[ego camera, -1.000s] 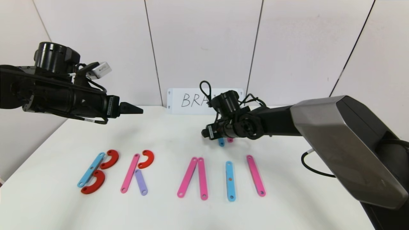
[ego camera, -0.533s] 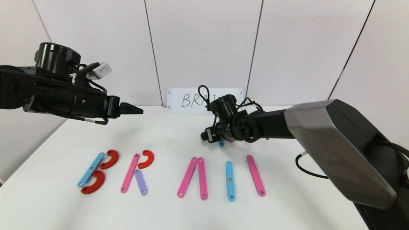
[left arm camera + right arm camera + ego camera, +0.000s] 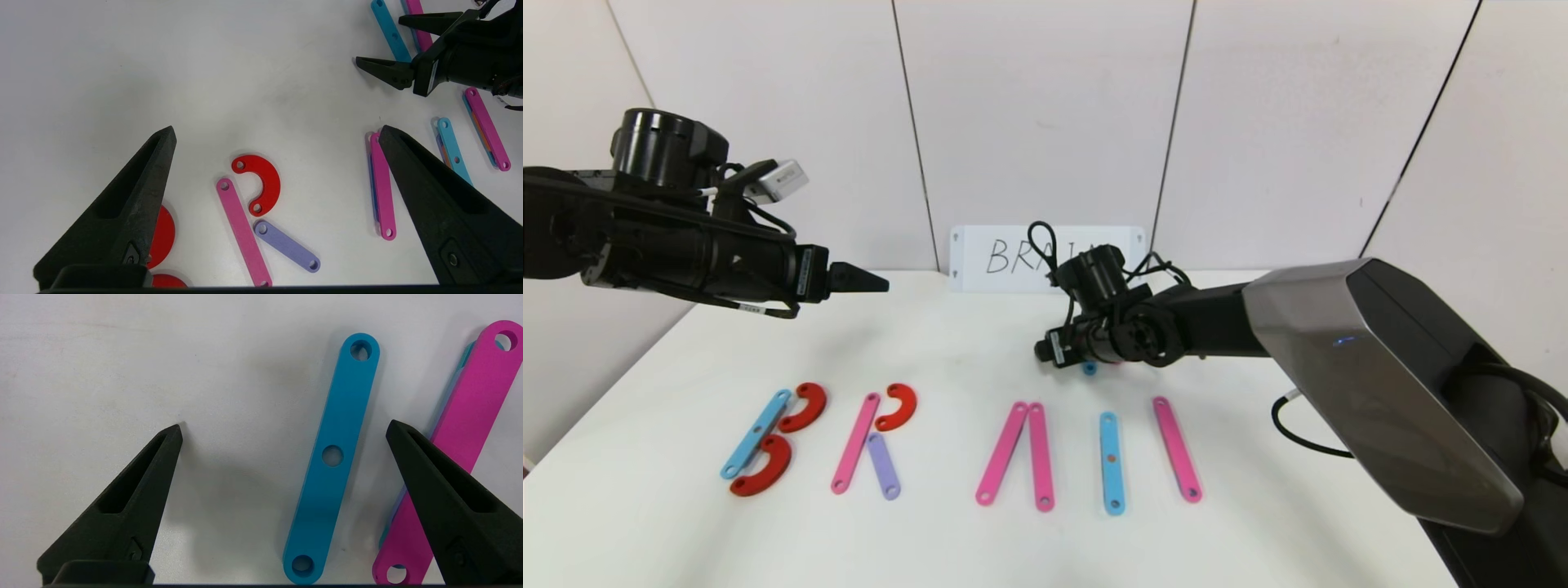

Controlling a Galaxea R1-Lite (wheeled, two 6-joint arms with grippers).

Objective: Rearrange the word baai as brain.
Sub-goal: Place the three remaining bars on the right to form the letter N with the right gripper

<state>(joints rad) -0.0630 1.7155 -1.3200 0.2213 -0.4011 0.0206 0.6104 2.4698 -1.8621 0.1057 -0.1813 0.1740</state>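
Note:
Letters lie in a row on the white table: a B of a blue bar (image 3: pixel 756 433) and two red curves (image 3: pixel 805 407), an R of a pink bar (image 3: pixel 855 443), a red curve (image 3: pixel 898 407) and a purple bar (image 3: pixel 883 466), two pink bars (image 3: pixel 1003 452) leaning together, a blue bar (image 3: pixel 1112 463) and a single pink bar (image 3: pixel 1176 449). My right gripper (image 3: pixel 1045 353) is open and empty, low over the spare bars at the back. In the right wrist view its jaws (image 3: pixel 284 424) straddle a spare blue bar (image 3: pixel 335 457); a spare pink bar (image 3: pixel 470 428) lies beside it. My left gripper (image 3: pixel 882 284) is open, held high at the left.
A white card (image 3: pixel 1013 257) with handwritten letters stands against the back wall, partly hidden by my right wrist. The spare pink bar lies on top of another blue bar. A black cable (image 3: pixel 1307 425) hangs by my right arm.
My right gripper has sunk lower and a little nearer over the spare bars. The left arm has not moved. No piece has shifted.

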